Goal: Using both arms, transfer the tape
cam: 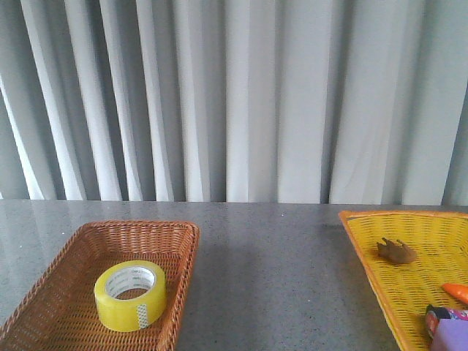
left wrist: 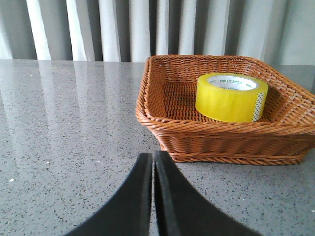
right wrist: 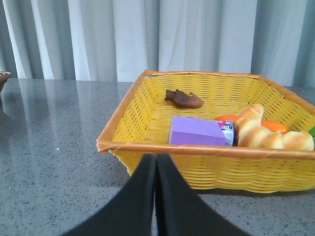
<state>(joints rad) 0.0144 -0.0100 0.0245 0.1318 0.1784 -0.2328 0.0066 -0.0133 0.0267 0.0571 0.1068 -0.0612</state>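
Simply tape (cam: 130, 295) flat, hole upward

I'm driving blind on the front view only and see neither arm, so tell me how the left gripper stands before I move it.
Observer: The left gripper is shut, fingers pressed together, holding nothing. It sits low over the table, short of the brown basket.
Operator: Give me the right one too.
Observer: The right gripper is also shut and empty, facing the yellow basket.
Operator: List what my view cuts off in that yellow basket.
Observer: A purple block lies near the front wall, with a bread roll beside it.
Operator: Confirm the tape.
Observer: The tape lies flat in the brown basket, core opening up.
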